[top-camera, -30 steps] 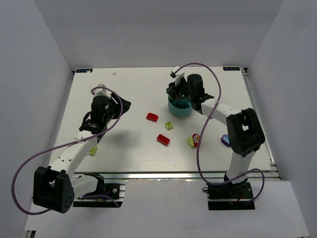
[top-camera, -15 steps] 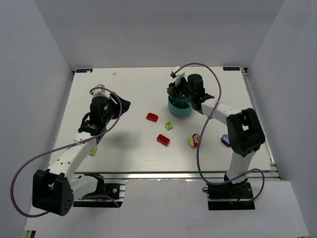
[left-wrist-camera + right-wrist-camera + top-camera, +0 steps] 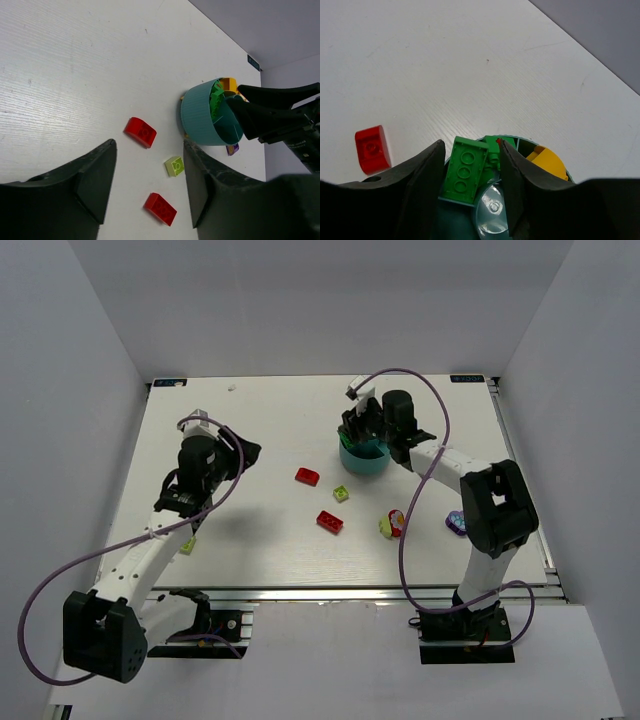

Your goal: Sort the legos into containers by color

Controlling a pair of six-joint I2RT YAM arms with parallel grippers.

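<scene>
Bowl (image 3: pixel 365 466) — far rim behind right gripper (image 3: pixel 360 433), compartments mostly hidden from above

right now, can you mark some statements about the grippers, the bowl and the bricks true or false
1. The left gripper holds a red brick. False: it is open and empty.
2. A green brick lies in the bowl. True.
3. Every red brick is in the bowl. False: two red bricks lie on the table.
4. The right gripper is over the bowl with its fingers apart. True.
5. A yellow piece is in the bowl. True.
</scene>
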